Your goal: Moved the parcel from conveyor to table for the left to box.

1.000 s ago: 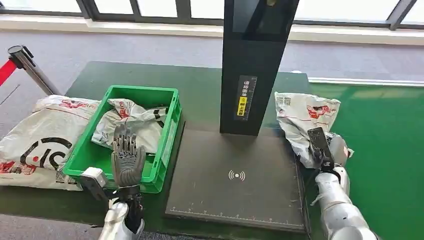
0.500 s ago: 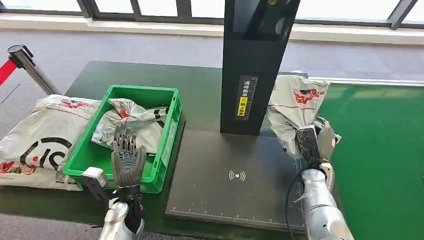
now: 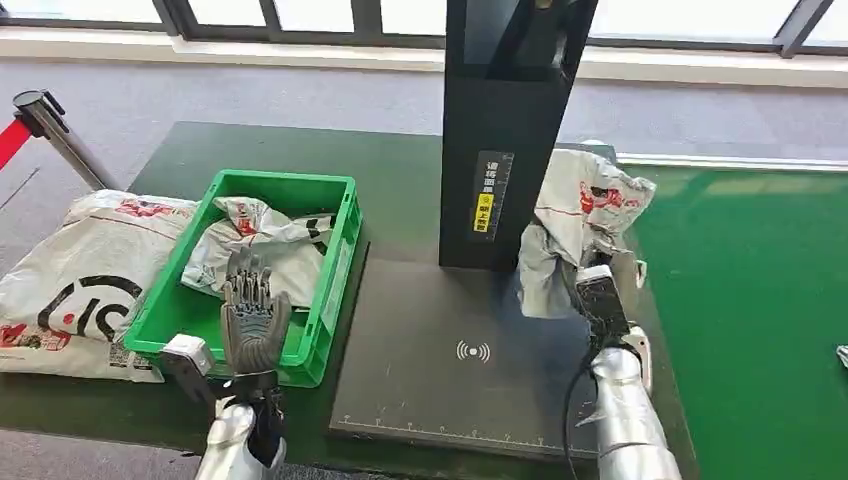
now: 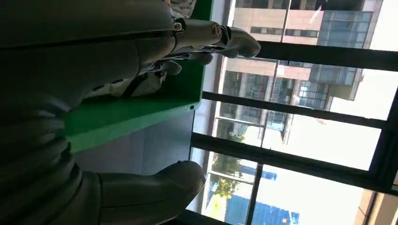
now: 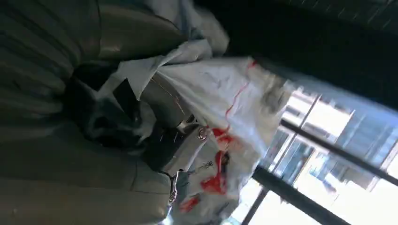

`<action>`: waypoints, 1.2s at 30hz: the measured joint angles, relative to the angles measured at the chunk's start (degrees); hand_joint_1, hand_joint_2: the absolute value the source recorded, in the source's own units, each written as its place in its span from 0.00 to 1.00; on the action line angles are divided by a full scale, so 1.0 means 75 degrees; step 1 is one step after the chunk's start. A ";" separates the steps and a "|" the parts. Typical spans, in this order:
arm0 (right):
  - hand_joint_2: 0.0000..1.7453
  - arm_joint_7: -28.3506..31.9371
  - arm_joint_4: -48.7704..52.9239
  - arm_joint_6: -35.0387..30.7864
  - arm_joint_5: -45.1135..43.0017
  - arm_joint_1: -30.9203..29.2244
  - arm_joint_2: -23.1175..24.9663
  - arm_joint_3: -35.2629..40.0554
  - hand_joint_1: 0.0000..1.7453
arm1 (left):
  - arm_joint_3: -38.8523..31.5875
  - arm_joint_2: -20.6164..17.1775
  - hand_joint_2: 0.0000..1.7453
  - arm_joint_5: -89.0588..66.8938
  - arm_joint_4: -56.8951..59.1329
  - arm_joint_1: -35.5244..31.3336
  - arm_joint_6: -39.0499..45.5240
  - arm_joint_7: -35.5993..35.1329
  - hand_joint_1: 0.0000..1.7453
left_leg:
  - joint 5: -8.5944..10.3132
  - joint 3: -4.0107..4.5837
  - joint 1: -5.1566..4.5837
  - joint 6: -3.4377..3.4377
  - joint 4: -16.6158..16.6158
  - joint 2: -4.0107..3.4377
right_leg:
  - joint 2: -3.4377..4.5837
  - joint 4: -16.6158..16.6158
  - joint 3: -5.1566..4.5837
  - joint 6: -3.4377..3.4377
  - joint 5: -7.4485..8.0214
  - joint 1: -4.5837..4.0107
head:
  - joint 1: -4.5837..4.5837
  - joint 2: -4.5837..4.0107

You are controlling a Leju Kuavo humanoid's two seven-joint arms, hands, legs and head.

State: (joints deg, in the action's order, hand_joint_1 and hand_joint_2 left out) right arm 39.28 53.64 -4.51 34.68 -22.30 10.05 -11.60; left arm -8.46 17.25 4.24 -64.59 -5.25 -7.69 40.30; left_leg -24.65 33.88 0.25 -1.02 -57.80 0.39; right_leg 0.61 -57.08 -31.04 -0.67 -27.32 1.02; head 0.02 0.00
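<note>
My right hand grips a white plastic parcel with red print and holds it lifted over the right edge of the dark scanner mat. The right wrist view shows the crumpled parcel wrapped around my fingers. My left hand stands upright with its fingers apart, holding nothing, at the near wall of the green box. Inside the box lies another white parcel.
A black scanner column rises behind the mat, close to the held parcel. A large white bag lies left of the box. The green conveyor runs along the right. A stanchion post stands at the far left.
My right hand has lifted the parcel off the conveyor edge and carried it left, towards the scanner column and over the mat. The left hand has stayed still.
</note>
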 measured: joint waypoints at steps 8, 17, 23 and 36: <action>1.00 -0.0166 0.0975 0.1112 -0.0218 0.0521 -0.0006 0.1229 1.00 | -0.0070 0.0000 1.00 -0.0070 -0.0026 0.0013 0.0000 0.0000 0.00 | -0.0001 -0.0002 0.0000 -0.0004 0.0010 -0.0002 | 0.0005 -0.0002 -0.0007 0.0012 -0.0007 0.0000 | 0.0000 0.0000; 1.00 -0.0356 0.0978 0.1669 -0.0043 0.0701 -0.0070 0.1981 1.00 | -0.0140 0.0000 1.00 -0.0140 -0.0058 0.0026 -0.0012 0.0003 0.00 | -0.0009 -0.0008 0.0000 -0.0017 0.0012 -0.0004 | 0.0015 -0.0002 -0.0010 0.0019 -0.0012 -0.0001 | 0.0000 0.0000; 1.00 -0.0321 0.0708 0.2206 -0.0020 0.0667 -0.0158 0.2258 1.00 | -0.0143 0.0000 1.00 -0.0163 -0.0049 0.0025 -0.0038 0.0000 0.00 | -0.0009 -0.0010 0.0000 -0.0019 0.0014 -0.0005 | 0.0015 -0.0003 -0.0009 0.0020 -0.0013 -0.0001 | 0.0000 0.0000; 1.00 0.0079 0.0081 0.2764 0.0065 0.0646 -0.0227 0.2954 1.00 | -0.0140 0.0000 1.00 -0.0230 0.0055 0.0013 -0.0128 0.0003 0.00 | -0.0010 -0.0015 0.0000 -0.0020 0.0014 -0.0004 | 0.0009 -0.0002 -0.0009 0.0022 -0.0015 0.0003 | 0.0000 0.0000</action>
State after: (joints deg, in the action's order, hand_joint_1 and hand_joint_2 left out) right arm 39.87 54.25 16.22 35.17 -17.46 8.35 10.56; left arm -9.51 17.25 2.51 -64.17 -5.15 -8.66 40.33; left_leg -24.73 33.77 0.25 -1.18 -57.69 0.36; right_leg 0.68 -57.09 -31.11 -0.50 -27.43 1.05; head 0.02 0.00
